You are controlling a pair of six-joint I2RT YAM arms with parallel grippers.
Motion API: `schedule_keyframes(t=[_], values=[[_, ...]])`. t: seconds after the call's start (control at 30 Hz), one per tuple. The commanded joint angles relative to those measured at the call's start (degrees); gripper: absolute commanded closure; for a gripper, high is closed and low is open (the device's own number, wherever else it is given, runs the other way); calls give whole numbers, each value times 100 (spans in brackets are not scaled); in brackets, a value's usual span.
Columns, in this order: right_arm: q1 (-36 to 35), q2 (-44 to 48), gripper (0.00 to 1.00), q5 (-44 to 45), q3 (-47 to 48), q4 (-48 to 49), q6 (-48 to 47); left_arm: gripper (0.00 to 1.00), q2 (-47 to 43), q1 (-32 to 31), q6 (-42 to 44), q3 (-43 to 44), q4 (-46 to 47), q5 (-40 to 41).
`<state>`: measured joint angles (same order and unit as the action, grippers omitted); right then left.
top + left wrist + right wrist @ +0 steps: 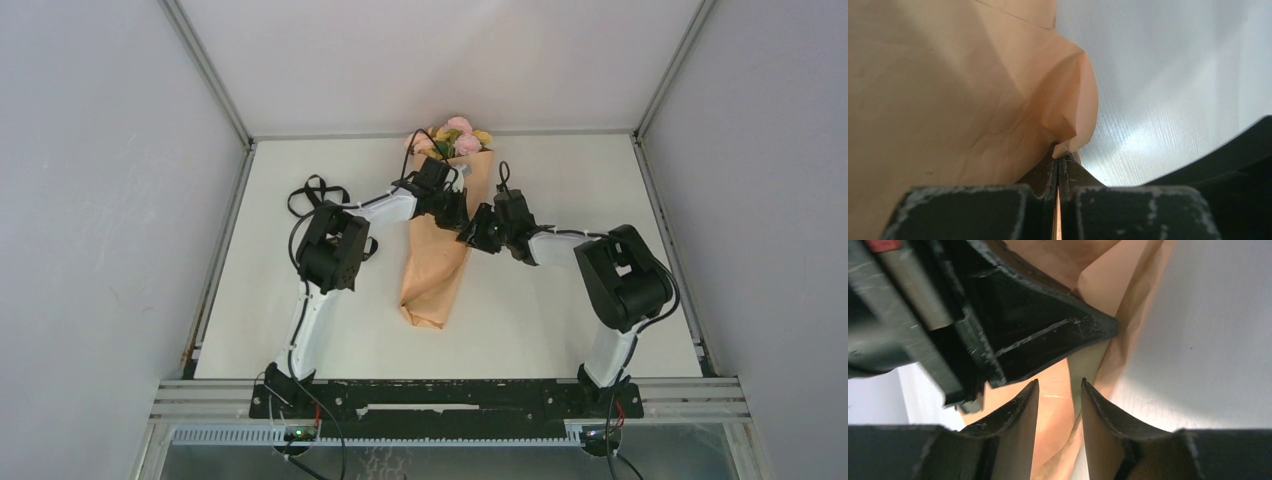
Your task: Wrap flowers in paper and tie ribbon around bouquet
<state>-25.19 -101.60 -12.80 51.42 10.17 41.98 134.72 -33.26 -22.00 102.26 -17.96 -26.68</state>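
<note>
The left arm reaches in from the left, and the left gripper [452,208] sits on the middle of the bouquet [435,270]. In its wrist view the jaws are clenched together on a small fold of the peach-orange paper [958,100], which bulges up just beyond the fingertips.

The bouquet lies in the middle of the white table [560,320]. Its narrow end points near and its wide end far, where the pink and yellow flowers [457,133] show.

Just right of it, the right gripper [478,232] is close beside the left one, at the cone's right edge. Its fingers [1093,410] stand parted and grasp nothing. The wrapping shows through the gap between them, with an olive-green strip [1088,365] just beyond the tips.
</note>
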Motion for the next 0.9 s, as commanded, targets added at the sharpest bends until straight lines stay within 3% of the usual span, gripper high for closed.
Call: schedule_keyframes(t=[0.0, 0.3, 0.47, 0.5, 0.6, 0.67, 0.77, 0.87], values=[[-24, -327, 56, 41, 316, -174, -207, 100, -32, -16, 91, 215, 104, 227], [-41, -352, 65, 412, 324, -643, -435, 100, -83, -18, 179, 223, 134, 204], [80, -488, 99, 324, 315, -666, -460, 99, -200, -21, 359, 200, 30, 121], [105, -492, 100, 291, 294, -672, -475, 91, -271, -19, 495, 236, -76, 24], [201, -483, 100, 76, 169, -522, -455, 50, -734, -18, 1211, 294, -728, -324], [279, -515, 100, -108, 125, -427, -425, 40, -1264, -19, 1860, 166, -1213, -432], [391, -528, 100, -342, 1, -223, -319, 38, -2193, -15, 2919, -411, -1872, -104], [451, -531, 100, -479, -90, -50, -209, 53, -3175, -28, 3637, -1475, -2162, 816]])
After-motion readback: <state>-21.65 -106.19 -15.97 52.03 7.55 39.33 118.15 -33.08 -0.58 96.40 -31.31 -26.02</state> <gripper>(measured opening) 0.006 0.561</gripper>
